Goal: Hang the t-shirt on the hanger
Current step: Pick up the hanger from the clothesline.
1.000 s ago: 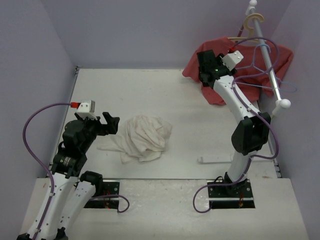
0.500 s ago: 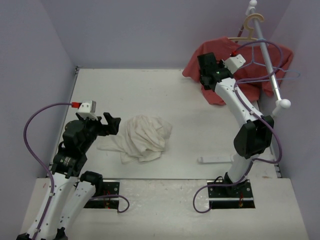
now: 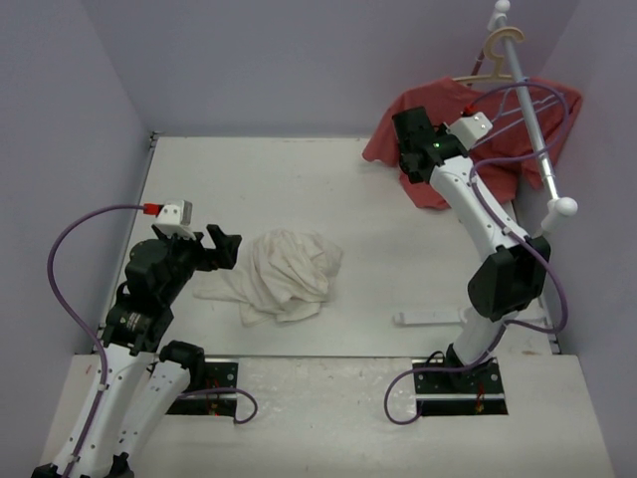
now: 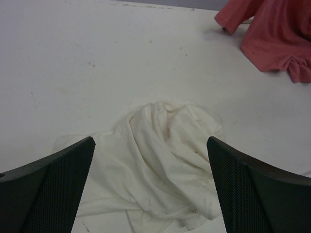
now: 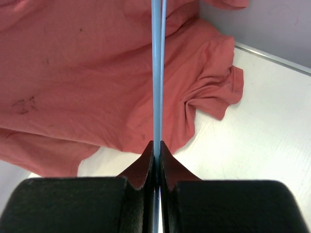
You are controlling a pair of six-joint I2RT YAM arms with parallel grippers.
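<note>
Lavender walls (image 3: 299,60) close in a white table (image 3: 299,189), which fills most of the top view. At the upper right, a metal rail (image 3: 532,110) slants down the frame. A red t-shirt (image 3: 386,137) hangs from it on a tan wooden hanger (image 3: 498,45), its lower edge spilling onto the table.

A white t-shirt (image 3: 289,274) lies crumpled in a soft heap left of centre, well apart from the rail.

My left gripper (image 4: 150,141) hovers just beside that heap with its fingers spread wide, one on each side of the wrist view and touching no cloth.

My right gripper (image 5: 156,148) is up in the upper right against the red shirt. Its fingers are pressed together on the hanger (image 5: 156,73), whose thin blue wire runs straight up the middle of the wrist frame. From above I cannot tell whether its hook sits on the rail.

I judge the step in hand to be fetching the hanger, with the grip made and the lift not yet begun. Next I would raise it clear of the rail without dragging the red shirt along. Then I would carry it down toward the heap, while the left gripper finds the collar or hem to open for it.
</note>
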